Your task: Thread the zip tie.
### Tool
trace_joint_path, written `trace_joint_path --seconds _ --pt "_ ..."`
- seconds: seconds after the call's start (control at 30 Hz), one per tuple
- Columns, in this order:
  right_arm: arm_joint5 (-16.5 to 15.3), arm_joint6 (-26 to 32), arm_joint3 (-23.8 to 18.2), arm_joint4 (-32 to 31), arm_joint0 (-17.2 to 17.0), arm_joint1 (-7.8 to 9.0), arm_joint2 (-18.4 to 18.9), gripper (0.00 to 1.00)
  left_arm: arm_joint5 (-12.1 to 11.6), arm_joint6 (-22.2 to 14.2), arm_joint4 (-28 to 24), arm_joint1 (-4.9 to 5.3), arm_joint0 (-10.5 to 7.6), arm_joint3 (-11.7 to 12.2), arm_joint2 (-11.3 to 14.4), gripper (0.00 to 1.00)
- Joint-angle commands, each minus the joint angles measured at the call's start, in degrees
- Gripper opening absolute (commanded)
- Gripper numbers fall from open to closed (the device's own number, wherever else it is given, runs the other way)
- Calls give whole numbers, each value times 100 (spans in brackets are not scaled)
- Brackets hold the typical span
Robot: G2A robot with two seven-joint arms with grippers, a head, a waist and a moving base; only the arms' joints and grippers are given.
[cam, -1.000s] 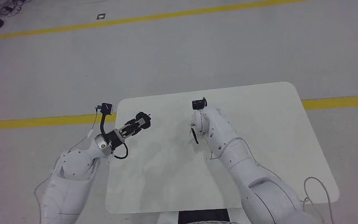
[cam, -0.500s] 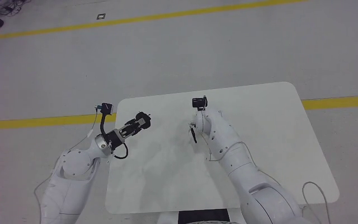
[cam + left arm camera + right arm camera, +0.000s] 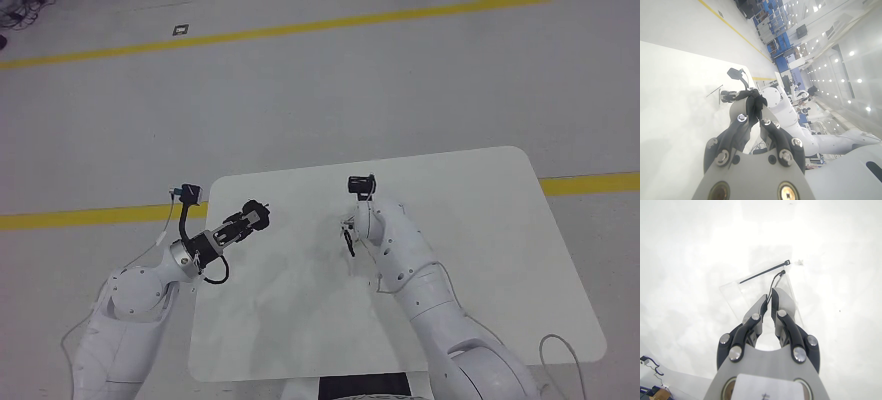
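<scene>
Right arm (image 3: 400, 255) nudged slightly; right gripper (image 3: 769, 292) clamps zip tie (image 3: 775, 275) just beside spare tie (image 3: 764, 272); head free, probably for threading.

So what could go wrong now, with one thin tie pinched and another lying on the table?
The right gripper pinches the held zip tie by its thin strap, which curves off toward its head; it might slip or flex when aimed. The loose zip tie lies close beside that head on the table, so a small move could knock it away. The left gripper sits well apart, so lining both up may be tricky.
</scene>
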Motion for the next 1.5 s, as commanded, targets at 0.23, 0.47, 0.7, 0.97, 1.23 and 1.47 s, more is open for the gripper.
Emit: trace_joint_path --seconds 0.23,0.47,0.7,0.97,1.23,1.47 --pt "0 11 223 0 151 7 -32 2 0 0 0 0 0 0 0 0" --pt "0 -31 364 0 217 16 -59 18 0 0 0 0 0 0 0 0" --pt "0 -116 435 0 235 -20 -39 25 0 0 0 0 0 0 0 0" --pt "0 -165 563 0 270 -52 -42 25 0 0 0 0 0 0 0 0" --pt "0 -118 786 0 415 -52 -63 16 0 0 0 0 0 0 0 0" --pt "0 -95 853 0 460 -62 -71 0 0 0 0 0 0 0 0 0"
